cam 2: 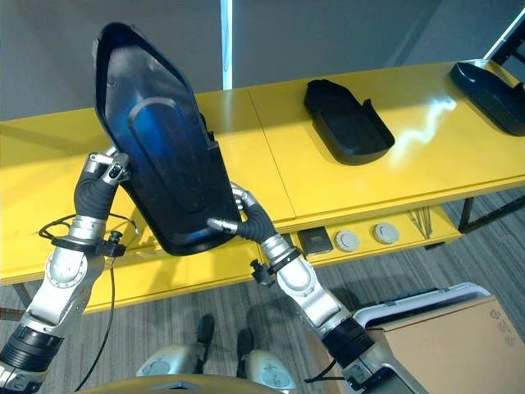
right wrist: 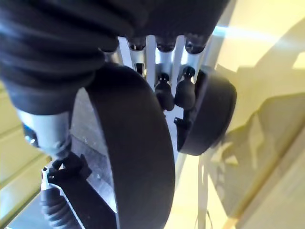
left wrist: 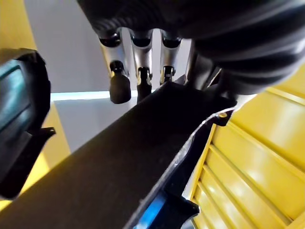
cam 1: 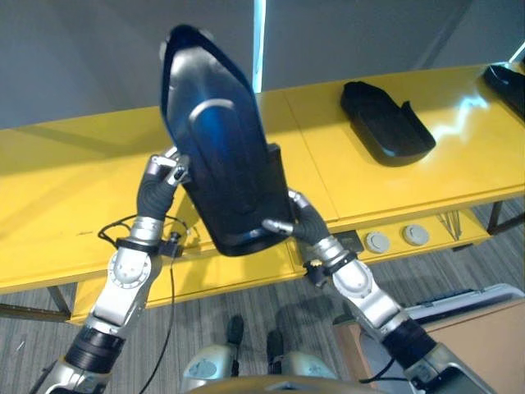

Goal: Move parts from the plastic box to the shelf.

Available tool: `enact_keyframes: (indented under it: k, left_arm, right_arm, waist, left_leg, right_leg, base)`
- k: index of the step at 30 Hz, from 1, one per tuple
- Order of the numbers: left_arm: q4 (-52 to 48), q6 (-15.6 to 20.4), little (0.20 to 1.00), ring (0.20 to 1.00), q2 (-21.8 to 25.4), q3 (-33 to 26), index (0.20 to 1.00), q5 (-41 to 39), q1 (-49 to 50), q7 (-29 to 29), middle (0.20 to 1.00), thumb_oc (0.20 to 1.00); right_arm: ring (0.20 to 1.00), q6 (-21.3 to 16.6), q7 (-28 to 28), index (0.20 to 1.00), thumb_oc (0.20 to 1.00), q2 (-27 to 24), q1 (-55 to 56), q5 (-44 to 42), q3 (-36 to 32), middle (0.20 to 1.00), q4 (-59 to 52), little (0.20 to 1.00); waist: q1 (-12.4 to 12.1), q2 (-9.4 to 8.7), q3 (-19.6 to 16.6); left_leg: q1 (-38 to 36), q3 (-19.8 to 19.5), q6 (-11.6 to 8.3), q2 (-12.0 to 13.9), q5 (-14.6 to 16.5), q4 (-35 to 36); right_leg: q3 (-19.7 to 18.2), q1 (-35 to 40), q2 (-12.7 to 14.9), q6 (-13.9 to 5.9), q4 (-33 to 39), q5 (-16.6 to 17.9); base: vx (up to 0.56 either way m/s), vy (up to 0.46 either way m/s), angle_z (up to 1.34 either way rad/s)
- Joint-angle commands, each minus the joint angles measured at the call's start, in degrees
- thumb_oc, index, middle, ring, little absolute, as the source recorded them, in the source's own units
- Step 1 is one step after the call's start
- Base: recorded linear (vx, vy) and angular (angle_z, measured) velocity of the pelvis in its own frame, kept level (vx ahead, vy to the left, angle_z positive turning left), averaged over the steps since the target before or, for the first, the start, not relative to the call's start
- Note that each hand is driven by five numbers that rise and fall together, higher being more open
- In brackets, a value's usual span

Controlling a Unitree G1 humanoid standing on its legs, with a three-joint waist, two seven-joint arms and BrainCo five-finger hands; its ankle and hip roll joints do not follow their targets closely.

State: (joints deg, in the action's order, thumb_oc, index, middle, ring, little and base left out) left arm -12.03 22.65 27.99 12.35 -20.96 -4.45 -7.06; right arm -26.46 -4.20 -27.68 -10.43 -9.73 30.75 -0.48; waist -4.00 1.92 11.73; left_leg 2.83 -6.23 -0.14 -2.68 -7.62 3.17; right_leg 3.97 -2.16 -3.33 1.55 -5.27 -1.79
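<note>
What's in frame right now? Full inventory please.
Held part: 1, black, raised over the shelf between both hands.
Parts on shelf: 2, black; one right of centre, one at the far right edge.
Shelf: 1, yellow, spans the view.
Round discs: 2, grey, on the shelf's lower level, right of the right hand.
Dark flat piece: 1, lower level, beside the discs.
Cardboard box: 1, brown, floor at lower right.
Left hand: fingers curled on the held part's left edge.
Right hand: gripping its lower right edge.
</note>
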Motion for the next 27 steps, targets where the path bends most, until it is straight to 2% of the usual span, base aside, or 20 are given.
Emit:
enact_keyframes:
  k: [1,6,7,9,10,11,12,13,16,18,19,21,23,24,25,27]
  left_arm:
    - [-3.34,6.54,0.200,0.200,-1.91,-2.70,0.200,2.19,-1.76,-0.84,0.200,0.200]
    - [-3.17,9.31,0.200,0.200,-2.16,-6.37,0.200,2.09,1.39,-2.66,0.200,0.200]
    - [-3.16,9.85,0.200,0.200,-2.65,-8.05,0.200,1.14,2.21,-1.96,0.200,0.200]
    - [-3.17,9.84,0.200,0.200,-2.65,-8.06,0.200,1.13,2.22,-1.95,0.200,0.200]
    - [-3.00,10.57,0.200,0.200,-3.27,-9.07,0.200,-0.33,2.13,-0.74,0.200,0.200]
    - [-2.73,11.25,0.200,0.200,-3.55,-9.46,0.200,-0.62,2.08,-0.24,0.200,0.200]
    - [-2.61,11.63,0.200,0.200,-3.66,-9.60,0.200,-0.43,2.17,-0.60,0.200,0.200]
    - [-2.48,12.31,0.200,0.200,-3.62,-9.98,0.200,-0.03,2.63,-1.88,0.200,0.200]
    - [-2.49,12.33,0.200,0.200,-3.32,-11.40,0.200,-0.11,2.93,-2.90,0.200,0.200]
    - [-2.37,12.17,0.200,0.200,-3.29,-12.00,0.200,-0.53,2.77,-2.50,0.200,0.200]
    - [-1.40,11.84,0.200,0.200,-2.87,-11.93,0.200,-0.66,1.86,-2.96,0.200,0.200]
    - [-0.20,12.19,0.200,0.200,-2.48,-11.81,0.200,-0.72,1.11,-2.74,0.200,0.200]
    - [0.54,11.99,0.200,0.200,-2.39,-12.11,0.200,0.36,0.54,-3.23,0.200,0.200]
    - [0.56,11.88,0.200,0.200,-2.32,-12.15,0.200,0.47,0.48,-3.40,0.200,0.200]
    - [0.53,11.18,0.200,0.200,-2.24,-12.72,0.200,0.58,0.51,-3.47,0.200,0.200]
    - [0.49,11.14,0.200,0.200,-2.22,-12.72,0.200,0.57,0.52,-3.46,0.200,0.200]
  right_arm:
    - [1.000,-7.98,-1.03,1.000,1.000,2.00,-0.93,2.13,0.52,1.000,-7.39,1.000]
    - [1.000,-8.35,-1.82,1.000,1.000,1.60,1.81,2.30,-4.12,1.000,-6.82,1.000]
    - [1.000,-8.44,-2.72,1.000,1.000,1.30,3.74,2.95,-6.98,1.000,-6.83,1.000]
    - [1.000,-8.43,-2.72,1.000,1.000,1.29,3.75,2.95,-6.99,1.000,-6.85,1.000]
    - [1.000,-8.65,-5.72,1.000,1.000,1.01,5.86,4.67,-10.15,1.000,-6.72,1.000]
    - [1.000,-8.83,-8.06,1.000,1.000,1.03,6.86,6.15,-11.73,1.000,-5.96,1.000]
    - [1.000,-8.93,-9.85,1.000,1.000,1.06,7.18,6.74,-12.50,1.000,-5.04,1.000]
    - [1.000,-10.03,-13.07,1.000,1.000,1.12,7.40,6.68,-14.30,1.000,-2.55,1.000]
    - [1.000,-12.05,-17.19,1.000,1.000,1.18,8.07,6.91,-18.04,1.000,0.45,1.000]
    - [1.000,-12.49,-18.97,1.000,1.000,1.10,9.06,7.39,-20.65,1.000,0.63,1.000]
    - [1.000,-12.59,-23.34,1.000,1.000,1.35,10.13,9.31,-22.91,1.000,1.46,1.000]
    - [1.000,-12.44,-26.95,1.000,1.000,2.01,11.60,9.50,-25.95,1.000,3.36,1.000]
    - [1.000,-10.19,-30.77,1.000,1.000,3.65,13.12,7.31,-29.35,1.000,7.39,1.000]
    - [1.000,-9.94,-30.82,1.000,1.000,3.91,13.40,7.05,-29.84,1.000,8.01,1.000]
    - [1.000,-7.97,-32.27,1.000,1.000,5.32,14.42,8.18,-31.43,1.000,10.72,1.000]
    - [1.000,-7.90,-32.43,1.000,1.000,5.39,14.43,8.36,-31.40,1.000,10.68,1.000]
  waist:
    - [0.11,-2.54,-0.17]
    - [0.26,-2.17,1.15]
    - [1.37,-2.07,1.44]
    - [1.36,-2.07,1.44]
    - [3.52,-2.18,1.30]
    - [4.81,-2.55,0.88]
    - [5.46,-2.90,0.68]
    - [6.17,-3.31,-0.04]
    - [7.51,-3.19,-1.38]
    - [8.62,-2.72,-2.10]
    - [9.82,-2.04,-2.59]
    - [10.72,-1.80,-2.86]
    - [11.37,-1.46,-3.04]
    - [11.43,-1.38,-3.07]
    - [11.66,-1.02,-3.19]
    - [11.63,-1.05,-3.20]
  left_leg:
    - [1.76,2.18,-0.36,-1.34,1.40,1.70]
    - [3.69,5.40,-1.79,-0.28,0.17,0.40]
    - [3.77,10.38,-1.95,0.84,1.10,-1.28]
    - [3.79,10.39,-1.95,0.84,1.14,-1.34]
    - [2.68,18.16,-1.94,3.24,2.62,-2.96]
    - [1.52,20.96,-1.66,4.83,4.20,-4.73]
    - [0.23,21.23,-1.54,5.36,5.44,-5.61]
    - [-2.36,19.52,-1.49,6.28,6.62,-6.82]
    - [-6.01,17.59,-2.36,8.25,6.10,-7.22]
    - [-8.56,18.84,-3.29,9.89,5.37,-5.69]
    - [-9.45,19.78,-3.58,10.20,5.28,-3.50]
    - [-10.07,21.11,-3.82,10.14,5.89,-1.36]
    - [-10.37,21.61,-3.92,9.58,6.06,0.37]
    - [-10.56,21.69,-3.88,9.42,6.08,0.73]
    - [-10.93,21.81,-3.68,8.84,6.42,1.48]
    - [-10.94,21.83,-3.66,8.82,6.45,1.47]
  right_leg:
    - [0.28,8.09,1.94,-3.60,9.60,2.54]
    - [0.73,9.55,2.22,-3.31,9.90,2.28]
    - [2.68,9.82,2.81,-3.35,9.40,1.95]
    - [2.67,9.82,2.80,-3.35,9.39,1.95]
    - [6.21,9.85,3.88,-3.59,8.23,1.29]
    - [7.44,9.26,4.77,-3.63,7.54,1.42]
    - [7.63,9.21,5.46,-3.77,7.33,1.54]
    - [6.99,8.79,6.55,-3.82,7.30,2.27]
    - [5.87,8.52,7.42,-3.97,7.94,2.97]
    - [6.42,8.55,7.79,-4.29,8.47,3.22]
    - [6.34,8.60,8.27,-4.72,8.49,3.25]
    - [6.40,8.93,8.98,-5.49,8.52,3.40]
    - [6.33,9.51,9.59,-6.31,9.34,3.94]
    - [6.32,9.58,9.71,-6.48,9.51,4.04]
    - [6.43,9.58,10.11,-7.04,9.78,4.24]
    - [6.42,9.58,10.14,-7.07,9.79,4.25]
  base:
    - [-0.04,-0.021,0.02]
    - [-0.04,0.003,-0.01]
    - [-0.04,0.017,-0.08]
    - [-0.04,0.019,0.20]
    - [-0.09,0.070,0.48]
    - [-0.11,0.125,1.19]
    - [-0.07,0.208,1.02]
    - [-0.04,0.206,0.90]
    - [-0.04,0.229,0.02]
    - [-0.04,0.234,0.06]
    - [-0.02,0.281,0.21]
    - [-0.01,0.246,0.26]
    - [0.00,0.231,0.35]
    - [0.00,0.272,0.14]
    - [0.00,0.141,0.00]
    - [-0.02,0.143,-0.02]
